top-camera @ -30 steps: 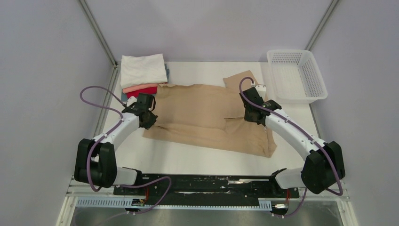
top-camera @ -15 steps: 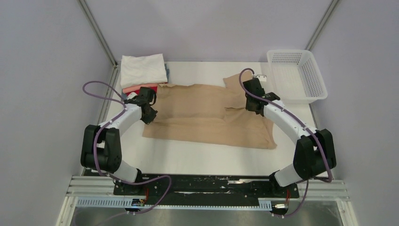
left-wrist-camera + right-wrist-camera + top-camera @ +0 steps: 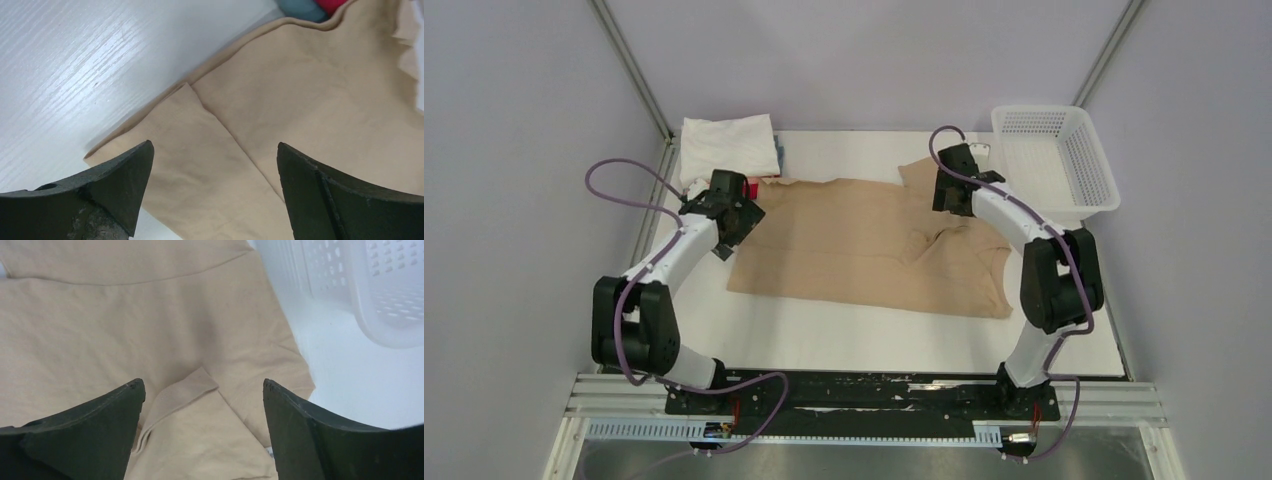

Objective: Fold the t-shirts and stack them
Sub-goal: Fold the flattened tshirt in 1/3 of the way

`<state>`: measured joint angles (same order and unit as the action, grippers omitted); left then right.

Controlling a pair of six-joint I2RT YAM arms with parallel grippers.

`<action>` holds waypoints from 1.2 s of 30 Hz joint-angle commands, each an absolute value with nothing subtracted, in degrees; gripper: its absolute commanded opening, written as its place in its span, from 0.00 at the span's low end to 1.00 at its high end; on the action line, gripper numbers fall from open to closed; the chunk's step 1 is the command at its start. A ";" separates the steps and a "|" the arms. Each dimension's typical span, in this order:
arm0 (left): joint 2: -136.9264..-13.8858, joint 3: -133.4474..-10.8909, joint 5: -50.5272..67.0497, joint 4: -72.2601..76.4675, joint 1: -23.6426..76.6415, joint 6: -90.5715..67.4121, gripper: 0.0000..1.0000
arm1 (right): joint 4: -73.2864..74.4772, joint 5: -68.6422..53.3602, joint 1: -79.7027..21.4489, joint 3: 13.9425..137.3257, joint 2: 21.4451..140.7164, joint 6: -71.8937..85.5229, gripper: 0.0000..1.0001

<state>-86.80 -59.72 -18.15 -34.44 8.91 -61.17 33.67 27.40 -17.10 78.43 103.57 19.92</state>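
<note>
A tan t-shirt point(image 3: 864, 245) lies across the middle of the table, its near part folded back over itself. My left gripper point(image 3: 734, 220) hovers over its left edge, open, with only a folded flap of tan cloth point(image 3: 200, 165) below the fingers. At the shirt's back right, my right gripper point(image 3: 952, 192) is open above a folded corner point(image 3: 200, 390). Neither gripper holds anything. A stack of folded t-shirts sits at the back left: white point(image 3: 724, 145) on top, red point(image 3: 749, 187) and blue-grey point(image 3: 300, 10) beneath.
A white mesh basket point(image 3: 1064, 160) stands at the back right, close to the right gripper, with its wall point(image 3: 380, 290) beside the shirt's sleeve. Bare white table point(image 3: 874, 340) lies in front of the shirt. Grey walls close in on both sides.
Both grippers were shut on the tan shirt's edge and carried it toward the back. Now both stand open and the cloth lies released on the shirt.
</note>
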 commanded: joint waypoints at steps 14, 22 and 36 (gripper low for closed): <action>-85.18 -51.59 -0.38 -21.62 10.62 -50.05 1.00 | 19.61 -8.88 -22.06 63.71 93.30 20.27 1.00; -87.90 -50.27 -2.03 -21.47 10.58 -49.20 1.00 | 20.22 -4.83 -22.37 64.40 98.96 21.90 1.00; -89.77 -45.05 1.19 -24.38 10.85 -49.88 1.00 | 20.58 -0.33 -26.30 53.28 99.10 22.48 1.00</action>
<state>-90.65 -50.48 -0.84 -21.28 10.50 -49.95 17.89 -1.41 -23.73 60.69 101.34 21.30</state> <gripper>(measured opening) 1.000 0.998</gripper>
